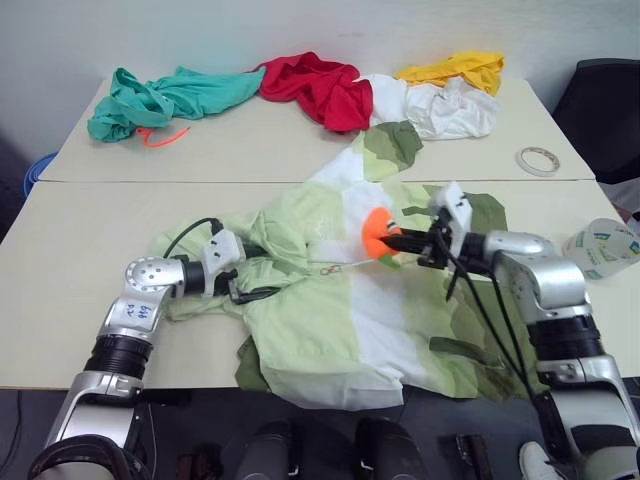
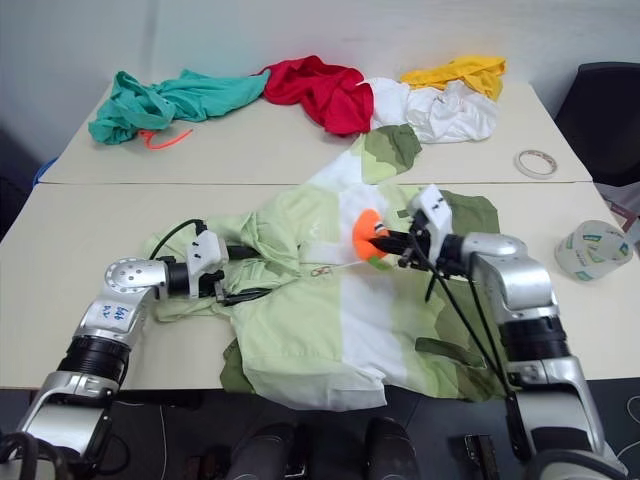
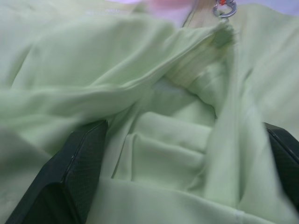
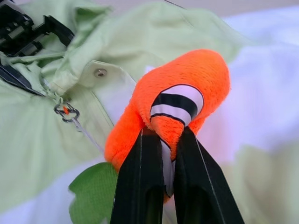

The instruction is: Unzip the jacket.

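Right gripper (image 4: 161, 154) fingers pinch the orange plush pull (image 4: 173, 100); left gripper (image 3: 187, 177), fingers spread, straddles the jacket (image 1: 340, 320). Clamp cloth, then draw toward 3 o'clock.

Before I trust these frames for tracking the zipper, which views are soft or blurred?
Left wrist view: the jacket folds look soft, the metal ring at the edge blurred. Right wrist view: the orange plush toy is sharp, cloth behind it hazy. Head views: evenly lit, mild shadows under the folds.
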Available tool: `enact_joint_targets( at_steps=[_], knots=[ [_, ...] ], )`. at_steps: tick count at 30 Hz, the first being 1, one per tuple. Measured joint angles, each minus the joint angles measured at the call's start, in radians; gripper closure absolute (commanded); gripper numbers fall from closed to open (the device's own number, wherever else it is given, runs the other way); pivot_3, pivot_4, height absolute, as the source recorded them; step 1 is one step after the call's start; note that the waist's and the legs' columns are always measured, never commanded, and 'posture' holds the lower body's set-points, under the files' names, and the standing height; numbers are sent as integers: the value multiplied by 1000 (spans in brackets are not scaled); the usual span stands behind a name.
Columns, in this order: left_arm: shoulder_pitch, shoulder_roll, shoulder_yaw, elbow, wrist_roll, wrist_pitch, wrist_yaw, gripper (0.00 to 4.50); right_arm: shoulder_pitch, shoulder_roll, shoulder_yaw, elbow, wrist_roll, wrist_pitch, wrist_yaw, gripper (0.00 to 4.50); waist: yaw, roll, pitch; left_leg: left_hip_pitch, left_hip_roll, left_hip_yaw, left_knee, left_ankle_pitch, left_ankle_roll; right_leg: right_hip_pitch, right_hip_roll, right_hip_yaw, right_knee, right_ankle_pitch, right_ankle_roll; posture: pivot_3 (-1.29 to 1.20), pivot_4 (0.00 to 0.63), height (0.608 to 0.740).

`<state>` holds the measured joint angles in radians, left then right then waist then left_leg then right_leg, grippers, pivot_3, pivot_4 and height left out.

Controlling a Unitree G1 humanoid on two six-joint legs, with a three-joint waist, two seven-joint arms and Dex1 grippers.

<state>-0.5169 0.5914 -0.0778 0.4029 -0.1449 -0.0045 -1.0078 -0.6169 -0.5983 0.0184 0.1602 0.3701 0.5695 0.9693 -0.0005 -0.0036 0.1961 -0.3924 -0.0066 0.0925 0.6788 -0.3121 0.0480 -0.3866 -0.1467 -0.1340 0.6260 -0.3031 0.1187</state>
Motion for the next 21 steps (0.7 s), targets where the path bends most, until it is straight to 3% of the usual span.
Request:
enact_joint_targets(
  at_steps=[6,11,16,21],
  knots=[
    [36,-21,-10,-34,-34,36,45,0,77,-135,-52,10,42,-36,1,4492,23,5,-2,6,0,-2,2,-4,2,9,-3,2,-4,0,0,0,150,740],
    [50,-19,-5,-33,-52,34,36,0,87,-154,-87,26,44,-67,-28,4492,27,6,-2,6,0,-2,2,-4,2,10,-4,3,-5,0,1,0,150,740],
    [87,53,40,-39,-99,20,-64,0,72,-56,-87,-38,44,-60,-126,4492,8,7,-2,5,3,-1,1,-5,-1,7,-3,1,-6,0,0,0,150,740],
    [139,162,102,-162,-193,160,-159,0,26,104,-61,-105,57,-32,-202,4492,-14,6,-1,1,4,0,0,-5,-1,2,-1,1,-4,0,0,0,150,740]
  ],
)
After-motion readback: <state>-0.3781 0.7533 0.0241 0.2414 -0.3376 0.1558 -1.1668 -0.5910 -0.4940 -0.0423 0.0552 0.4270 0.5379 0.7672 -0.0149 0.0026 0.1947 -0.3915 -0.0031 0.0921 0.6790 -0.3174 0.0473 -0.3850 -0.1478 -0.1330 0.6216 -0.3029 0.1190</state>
